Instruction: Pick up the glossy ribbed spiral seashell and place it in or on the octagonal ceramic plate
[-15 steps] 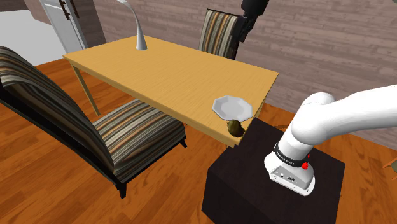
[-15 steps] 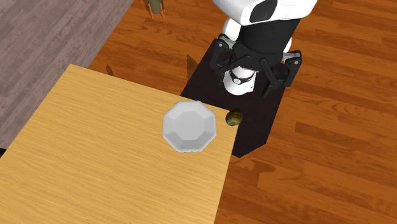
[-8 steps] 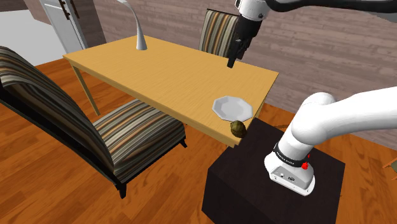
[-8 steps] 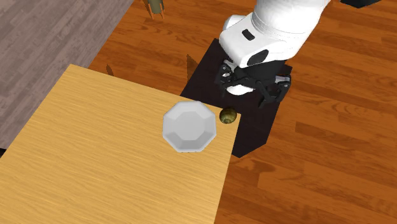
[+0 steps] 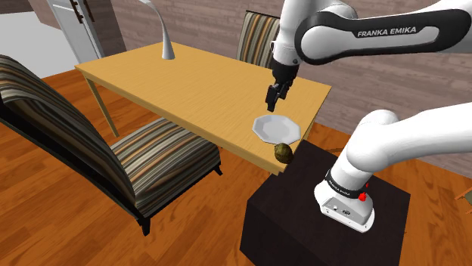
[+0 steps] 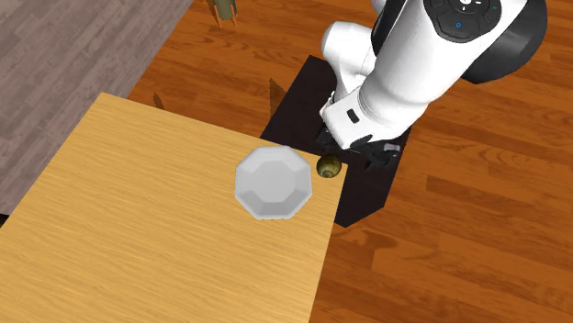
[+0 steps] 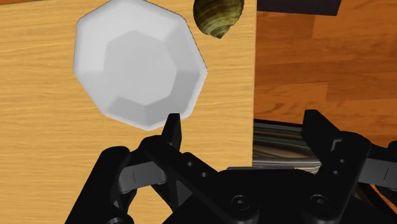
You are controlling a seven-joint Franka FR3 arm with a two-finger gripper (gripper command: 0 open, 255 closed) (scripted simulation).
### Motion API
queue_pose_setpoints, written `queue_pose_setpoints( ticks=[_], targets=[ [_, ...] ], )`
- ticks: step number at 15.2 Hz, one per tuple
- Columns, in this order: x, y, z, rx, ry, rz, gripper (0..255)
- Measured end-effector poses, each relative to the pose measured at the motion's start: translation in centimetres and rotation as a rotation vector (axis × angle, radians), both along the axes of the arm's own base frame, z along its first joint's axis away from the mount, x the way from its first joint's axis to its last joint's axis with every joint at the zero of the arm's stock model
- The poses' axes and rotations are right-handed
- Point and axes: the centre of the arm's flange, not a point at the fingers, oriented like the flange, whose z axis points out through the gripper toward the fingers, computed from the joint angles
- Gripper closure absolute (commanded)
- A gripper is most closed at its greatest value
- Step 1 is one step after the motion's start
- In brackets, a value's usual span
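Down comes your hand [image 5: 272, 97] above the worktop [image 5: 189, 83], fingers spread wide, empty. The brown seashell [image 5: 282, 152] sits at the corner, just beside the white octagonal plate [image 5: 276, 127]; grasp and placement both remain.

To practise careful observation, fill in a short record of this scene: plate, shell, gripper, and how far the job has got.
plate: white, eight-sided, empty, near the corner of the table
shell: olive-brown spiral, on the table corner beside the plate, not on it
gripper: open, holding nothing, above the table by the plate
job: shell not yet picked up
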Motion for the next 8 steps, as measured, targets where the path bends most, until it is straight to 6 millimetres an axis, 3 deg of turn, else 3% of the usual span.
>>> queue_pose_setpoints(
  ticks=[8],
  targets=[
    [-1.3, 1.7, -10.2, -0.058, 0.109, -0.043, 0]
  ],
)
